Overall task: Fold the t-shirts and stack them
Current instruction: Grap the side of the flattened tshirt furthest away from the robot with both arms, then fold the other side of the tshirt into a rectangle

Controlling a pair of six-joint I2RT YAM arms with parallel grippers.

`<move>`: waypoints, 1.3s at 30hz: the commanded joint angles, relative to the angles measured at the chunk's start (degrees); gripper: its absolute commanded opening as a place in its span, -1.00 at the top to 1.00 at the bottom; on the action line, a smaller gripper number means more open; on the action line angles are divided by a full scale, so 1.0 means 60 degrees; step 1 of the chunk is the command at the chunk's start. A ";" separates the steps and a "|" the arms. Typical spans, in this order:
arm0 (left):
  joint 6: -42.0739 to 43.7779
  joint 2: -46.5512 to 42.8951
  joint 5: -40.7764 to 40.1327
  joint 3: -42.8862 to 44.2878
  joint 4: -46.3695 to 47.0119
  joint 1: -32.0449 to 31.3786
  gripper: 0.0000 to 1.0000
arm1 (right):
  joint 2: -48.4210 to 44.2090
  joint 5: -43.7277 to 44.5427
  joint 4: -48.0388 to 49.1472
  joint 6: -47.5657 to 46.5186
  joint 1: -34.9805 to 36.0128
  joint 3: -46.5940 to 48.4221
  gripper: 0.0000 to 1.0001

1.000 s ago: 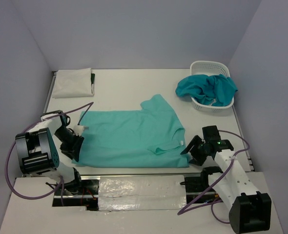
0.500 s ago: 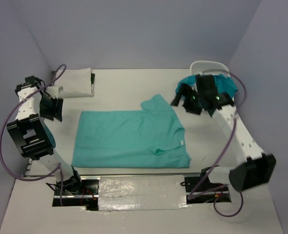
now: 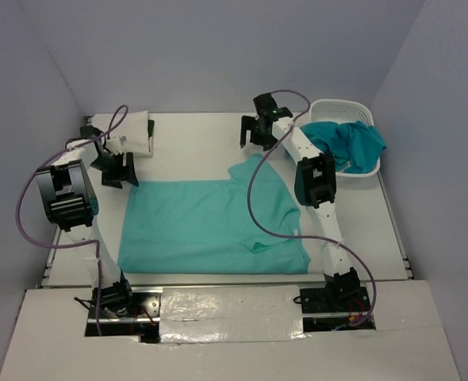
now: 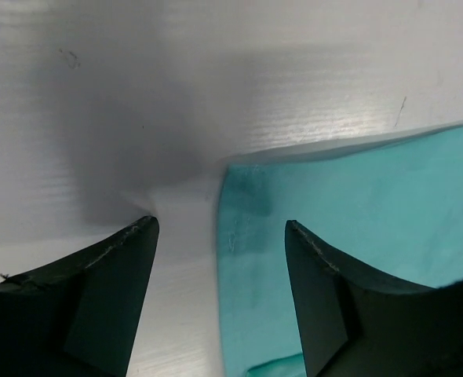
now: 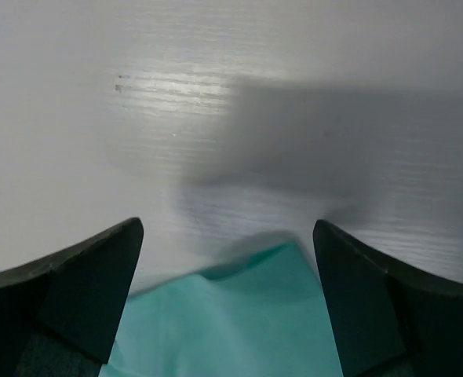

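The fingers of the left gripper point(image 4: 220, 228) are held apart, and nothing is clamped between them. In the left wrist view a corner of the mint t-shirt point(image 4: 333, 236) is seen below the gap, nearer the right-hand finger, with bare table point(image 4: 216, 78) beyond the tips. Whether the cloth is touched cannot be told.

The fingers of the right gripper point(image 5: 227, 228) are spread wide as well, with nothing gripped. In the right wrist view a pointed tip of the mint t-shirt point(image 5: 231, 330) is seen in the gap, short of the tips, and only table surface lies past them.

What the wrist views leave out is given by the top view. There the left gripper point(image 3: 115, 171) is placed at the far left corner of the mint t-shirt point(image 3: 210, 226), and the right gripper point(image 3: 258, 131) is placed just beyond the far sleeve. The garment is laid flat in the middle of the table point(image 3: 194, 143), its long axis running left to right, the hem to the left and the neck to the right.

A folded white t-shirt point(image 3: 119, 135) is seen just beyond the left gripper. A teal t-shirt point(image 3: 349, 143) is draped in the laundry basket point(image 3: 341, 105) to the right of the right gripper.
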 commanded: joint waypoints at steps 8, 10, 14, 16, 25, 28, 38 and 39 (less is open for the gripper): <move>-0.0903 0.0329 0.1043 -0.0891 0.1351 -0.0521 -0.54 | 0.0055 0.0226 -0.1316 -0.0354 0.0175 -0.1126 -0.63; -0.0903 0.0432 0.0956 -0.0745 0.1293 -0.0652 -0.51 | -0.0575 0.0285 -0.0861 -0.0311 0.0234 -0.2106 -0.62; -0.0830 0.0550 0.1249 -0.0349 0.0913 -0.0770 -0.23 | -0.0739 0.0226 -0.0947 -0.0412 0.0234 -0.2288 -0.05; -0.0669 0.0491 0.1336 -0.0392 0.0868 -0.0770 0.11 | -0.0665 0.0183 -0.1005 -0.0457 0.0191 -0.2069 0.46; 0.0063 -0.0692 0.0621 -0.0423 -0.0128 -0.0551 1.00 | -0.2625 0.0445 -0.0669 -0.0457 0.0029 -0.3398 1.00; 0.0589 -0.1599 0.0575 -0.0246 -0.0376 -0.0565 1.00 | -0.4366 0.0446 -0.0115 -0.0428 0.0058 -0.5512 1.00; 0.3256 -0.4444 0.0137 -0.3172 -0.1108 -0.0580 1.00 | -1.0301 0.0051 0.1997 0.1064 0.0731 -1.3138 1.00; 0.3344 -0.4735 -0.0198 -0.3799 -0.1153 -0.0565 1.00 | -1.0463 0.0021 0.2157 0.1168 0.0964 -1.3751 1.00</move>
